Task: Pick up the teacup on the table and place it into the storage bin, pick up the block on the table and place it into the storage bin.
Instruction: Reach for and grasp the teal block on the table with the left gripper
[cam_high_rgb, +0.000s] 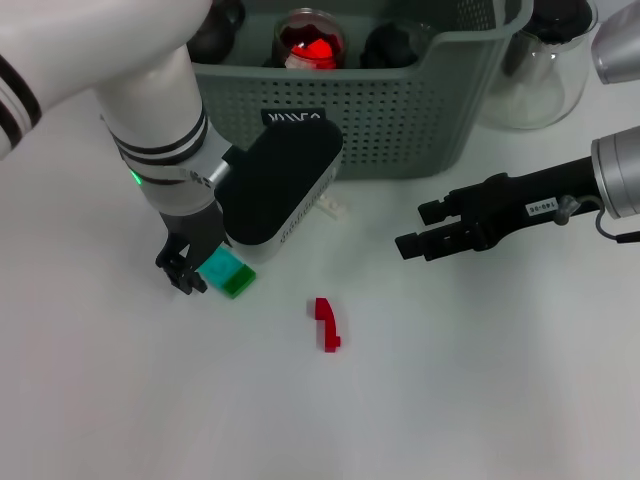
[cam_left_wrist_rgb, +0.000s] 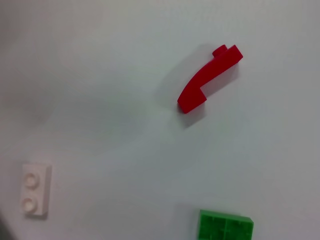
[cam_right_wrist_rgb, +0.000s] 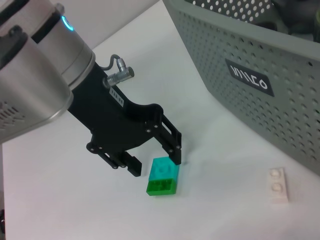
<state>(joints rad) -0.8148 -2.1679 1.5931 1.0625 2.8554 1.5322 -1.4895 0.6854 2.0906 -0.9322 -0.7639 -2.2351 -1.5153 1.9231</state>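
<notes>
Your left hand (cam_high_rgb: 197, 272) is down at the surface (cam_high_rgb: 480, 400) with its fingers apart, and the teal-and-green block (cam_high_rgb: 229, 272) sits right against them. From the right wrist view the block (cam_right_wrist_rgb: 163, 176) lies just off the two fingertips, toward the open side of the hand, with one finger (cam_right_wrist_rgb: 172, 145) at its teal end and the other (cam_right_wrist_rgb: 131, 164) beside it. I cannot tell whether the block is properly between the fingers or only beside them, so treat the grasp as not yet made.

That is the relation your next move turns on: the block's long axis runs from its teal half to its green half, roughly across the line of the fingers. The block is far nearer the left hand than the right. By my reading, you need the fingers either side of the long faces before closing.

Your right hand (cam_high_rgb: 425, 228) hangs well apart to the right, above the surface, its fingers open wide and gripping nothing.

The storage bin (cam_high_rgb: 400, 100) stands behind the left arm, near it, already holding dark objects and something red inside a glass. No teacup shows on the surface.

A red curved piece (cam_high_rgb: 326, 324) lies between the two hands, nearer you, and a small white two-stud plate (cam_right_wrist_rgb: 277, 185) rests just in front of the bin wall. Keep both out of the sweep.
</notes>
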